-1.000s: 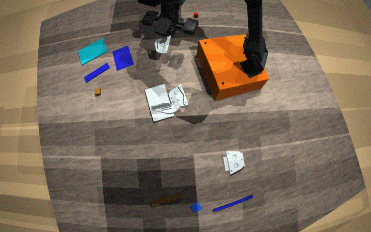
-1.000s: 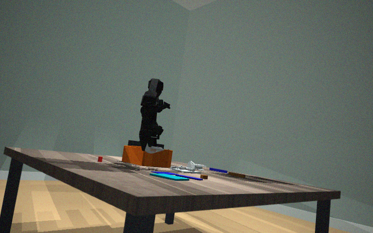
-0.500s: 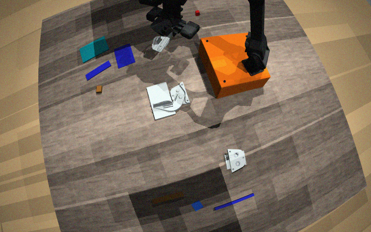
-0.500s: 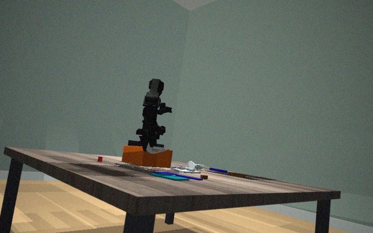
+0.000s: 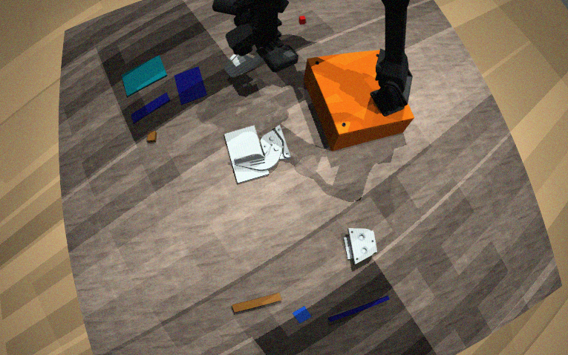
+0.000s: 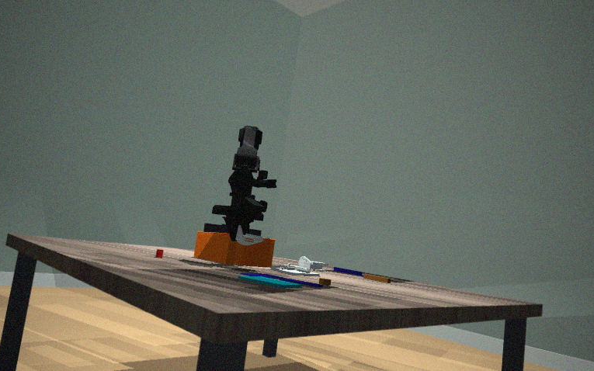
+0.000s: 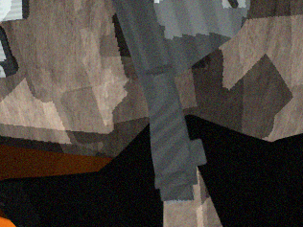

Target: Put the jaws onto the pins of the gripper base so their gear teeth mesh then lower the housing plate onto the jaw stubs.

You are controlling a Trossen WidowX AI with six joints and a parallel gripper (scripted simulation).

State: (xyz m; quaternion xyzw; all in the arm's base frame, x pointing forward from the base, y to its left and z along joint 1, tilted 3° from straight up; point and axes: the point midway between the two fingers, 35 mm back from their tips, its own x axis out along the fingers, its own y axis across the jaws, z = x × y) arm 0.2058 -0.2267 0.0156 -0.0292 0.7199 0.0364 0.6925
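Note:
My gripper (image 5: 260, 59) (image 6: 234, 236) (image 7: 172, 124) is shut on a pale jaw, grey in shadow. This held jaw (image 5: 244, 67) (image 6: 249, 238) (image 7: 172, 152) hangs above the table, behind and left of the gripper base in the top view. The white gripper base (image 5: 234, 142) lies flat at the middle of the table. The other white jaw (image 5: 270, 161) rests on it, its round end apparently over one pin; a small round feature behind it looks like the other pin. The housing plate (image 5: 362, 253), white with two round holes, lies apart at the lower right.
An orange block (image 5: 336, 96) (image 6: 213, 248) carries the arm mount. A teal plate (image 5: 145, 74) and dark blue pieces (image 5: 190, 85) lie left of the gripper. A brown bar (image 5: 256, 302), a blue square (image 5: 301, 314) and a dark blue rod (image 5: 358, 308) lie at the front. A red cube (image 5: 302, 20) lies behind.

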